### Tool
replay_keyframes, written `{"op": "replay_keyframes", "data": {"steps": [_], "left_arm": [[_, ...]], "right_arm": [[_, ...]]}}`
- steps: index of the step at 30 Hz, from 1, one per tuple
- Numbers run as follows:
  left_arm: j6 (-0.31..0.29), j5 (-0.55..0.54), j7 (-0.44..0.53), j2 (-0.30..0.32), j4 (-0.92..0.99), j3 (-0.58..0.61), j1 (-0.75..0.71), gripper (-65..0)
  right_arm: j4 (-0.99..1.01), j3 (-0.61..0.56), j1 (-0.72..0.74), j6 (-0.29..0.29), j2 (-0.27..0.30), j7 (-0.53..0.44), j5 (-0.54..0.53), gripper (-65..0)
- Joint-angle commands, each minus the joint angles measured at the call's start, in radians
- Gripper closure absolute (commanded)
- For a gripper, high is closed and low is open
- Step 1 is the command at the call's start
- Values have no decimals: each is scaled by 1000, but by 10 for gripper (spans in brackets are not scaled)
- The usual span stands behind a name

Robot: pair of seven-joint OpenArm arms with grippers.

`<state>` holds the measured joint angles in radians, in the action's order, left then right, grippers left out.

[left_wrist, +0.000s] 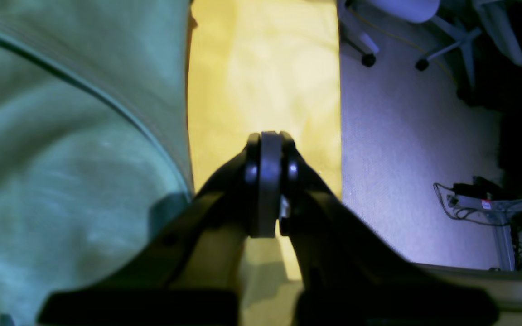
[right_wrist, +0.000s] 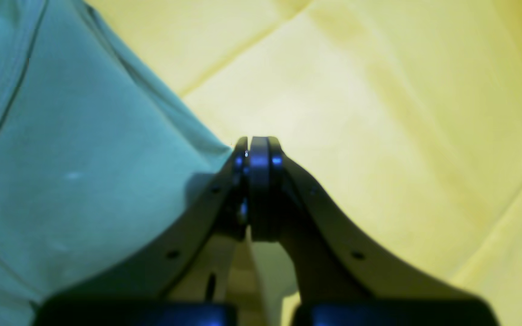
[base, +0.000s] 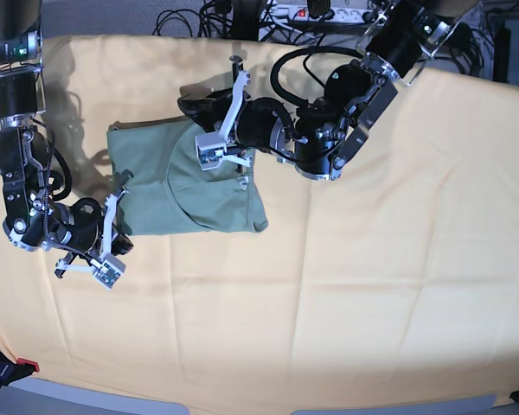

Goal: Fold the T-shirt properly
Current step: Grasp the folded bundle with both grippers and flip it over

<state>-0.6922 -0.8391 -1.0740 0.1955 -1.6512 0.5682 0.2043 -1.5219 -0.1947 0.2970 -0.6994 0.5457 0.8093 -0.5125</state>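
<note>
The plain sage-green cotton T-shirt (base: 186,181) lies partly folded into a rough rectangle on the wide yellow-orange cloth (base: 372,285) that covers the table. The left gripper (left_wrist: 270,149) hangs over the shirt's far edge, its fingers pressed together on nothing. The right gripper (right_wrist: 258,151) sits just beside the shirt's near-left corner, likewise closed and empty. Judged from here, a pinch taken without opening first could snag the cloth beneath, or drag the layers and undo the fold.

Blk arms w/ silver brackets, blk cables (looped).
</note>
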Motion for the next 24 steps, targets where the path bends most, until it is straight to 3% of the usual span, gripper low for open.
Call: {"op": "replay_keyframes", "data": {"steps": [1, 7, 21, 24], "left_arm": [[-6, -10, 19, -7, -16, -6, 15, 0], [-6, 105, 56, -7, -16, -6, 15, 0], [-6, 136, 57, -7, -11, -6, 4, 0], [-6, 136, 59, 7, -11, -6, 10, 0]], "right_arm": [[-12, 9, 30, 1, 15, -31, -14, 0], [-12, -12, 28, 1, 15, -52, -27, 0], [90, -23, 27, 1, 18, -53, -42, 0], [88, -23, 27, 1, 26, -31, -130, 0]]}}
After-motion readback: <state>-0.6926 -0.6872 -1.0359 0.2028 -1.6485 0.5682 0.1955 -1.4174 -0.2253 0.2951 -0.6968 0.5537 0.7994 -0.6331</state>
